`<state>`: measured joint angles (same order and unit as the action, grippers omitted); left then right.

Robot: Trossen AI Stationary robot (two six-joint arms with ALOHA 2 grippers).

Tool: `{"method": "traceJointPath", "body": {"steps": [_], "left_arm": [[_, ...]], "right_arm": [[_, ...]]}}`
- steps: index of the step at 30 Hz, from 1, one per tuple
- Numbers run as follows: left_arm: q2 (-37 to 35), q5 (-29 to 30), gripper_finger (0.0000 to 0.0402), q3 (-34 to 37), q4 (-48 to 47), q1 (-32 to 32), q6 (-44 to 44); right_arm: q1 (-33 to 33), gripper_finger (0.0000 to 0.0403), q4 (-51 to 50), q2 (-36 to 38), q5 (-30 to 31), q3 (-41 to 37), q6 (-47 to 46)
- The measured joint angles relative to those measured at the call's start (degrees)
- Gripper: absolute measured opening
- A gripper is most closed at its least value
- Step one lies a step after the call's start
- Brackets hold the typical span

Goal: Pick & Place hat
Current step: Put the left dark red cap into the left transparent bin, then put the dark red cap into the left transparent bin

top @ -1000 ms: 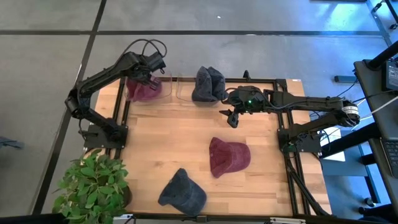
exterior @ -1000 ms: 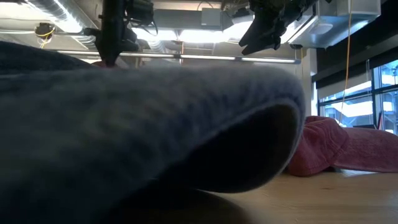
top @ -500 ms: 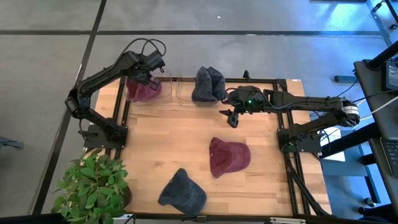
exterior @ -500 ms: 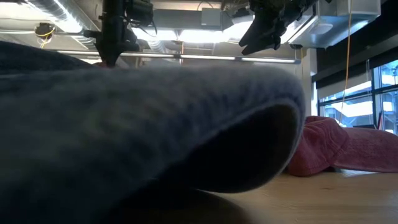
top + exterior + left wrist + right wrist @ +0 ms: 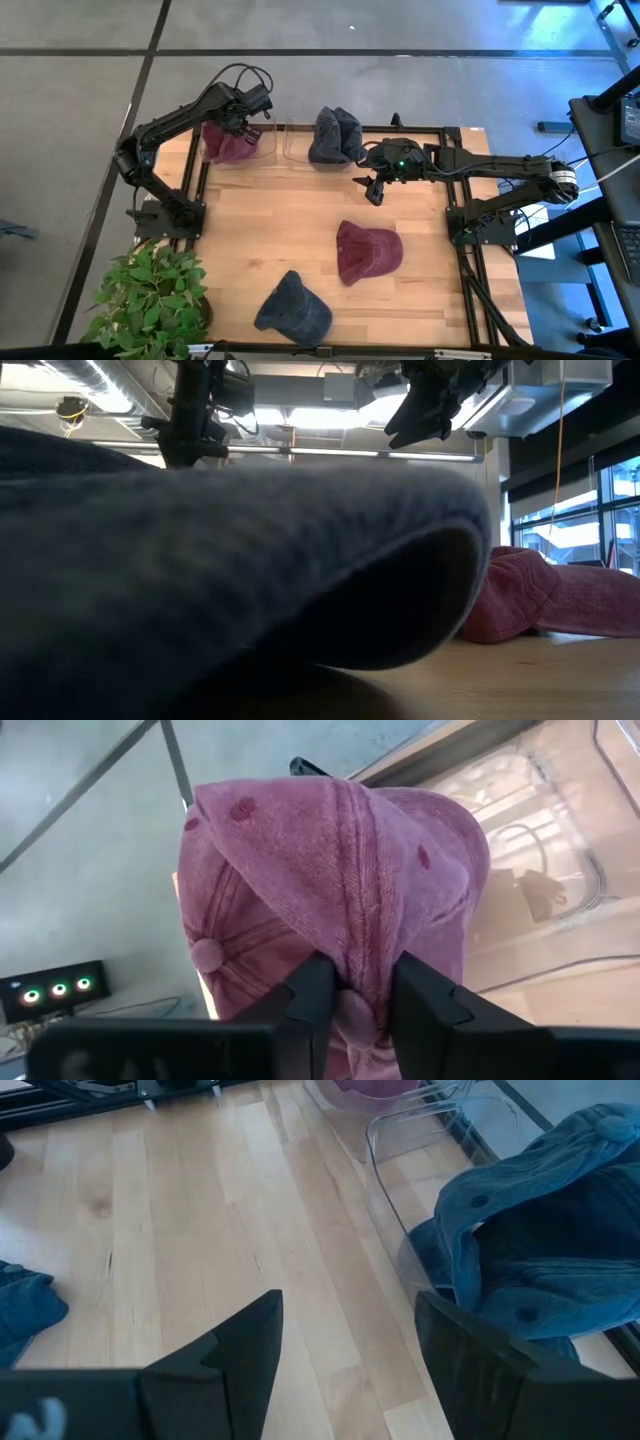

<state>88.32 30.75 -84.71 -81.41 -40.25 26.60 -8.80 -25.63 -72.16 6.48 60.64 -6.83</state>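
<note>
I see 2 matt maroon cloth caps [image 5: 330,890] [image 5: 367,250], blue denim-like hats [image 5: 530,1250], a clear glossy plastic bin [image 5: 420,1140], and a smooth pale wood tabletop [image 5: 280,230].

Wood table [image 5: 250,250]: maroon cap [image 5: 367,251], blue cap [image 5: 294,307], two clear bins [image 5: 290,143].

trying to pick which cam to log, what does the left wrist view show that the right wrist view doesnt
Only the left wrist view shows the left gripper shut on the maroon hat, pinching a fold of its fabric, with the floor behind.

Only the right wrist view shows the right gripper open over bare wooden table, the blue hat lying half in a clear bin, and the edge of another blue hat.

Both show the clear bins and a bit of maroon fabric.
</note>
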Motion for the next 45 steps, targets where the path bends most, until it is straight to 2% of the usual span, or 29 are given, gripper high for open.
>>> {"method": "traceJointPath", "body": {"steps": [4, 12, 15, 24, 27, 32, 37, 41, 45], "left_arm": [[0.0, -0.2, 0.0097, 0.0, -0.1, 0.0, 0.2], [-2.4, 0.0, 0.0184, 0.0, -1.2, 0.0, 0.4], [-3.6, -0.3, 0.0206, -0.3, -1.1, 0.0, 0.6], [-7.5, -0.5, 0.0213, -1.0, -1.1, 0.0, 3.5], [-8.6, -3.3, 0.0213, -1.0, -0.6, 1.2, 4.4], [-10.2, -8.5, 0.0213, -1.0, 5.0, 6.8, 4.3], [-10.8, -14.0, 0.0211, -1.0, 13.7, 16.5, 4.9], [-10.4, -14.4, 0.0212, -1.1, 19.9, 24.7, 8.4], [-9.4, -14.2, 0.021, -0.1, 26.2, 32.5, 13.2]], "right_arm": [[0.0, 0.0227, 0.0, 0.0, 0.0, 0.0, 0.0], [0.0, 0.0227, 0.0, 0.0, 0.0, 0.0, 1.1], [0.0, 0.0227, 0.0, 0.0, 0.0, 0.0, 1.1], [0.0, 0.0227, 0.1, 0.0, 0.0, 0.0, 1.1], [0.0, 0.0227, -1.0, 0.0, -0.2, 0.0, 1.1], [0.0, 0.0227, -4.9, 0.0, -6.6, 0.0, 3.0], [2.0, 0.0227, -7.2, 0.0, -13.9, 0.0, 7.0], [5.0, 0.0227, -8.0, 0.0, -14.6, 0.0, 8.6], [7.7, 0.0227, -12.4, 0.0, -14.7, 0.0, 3.6]]}}
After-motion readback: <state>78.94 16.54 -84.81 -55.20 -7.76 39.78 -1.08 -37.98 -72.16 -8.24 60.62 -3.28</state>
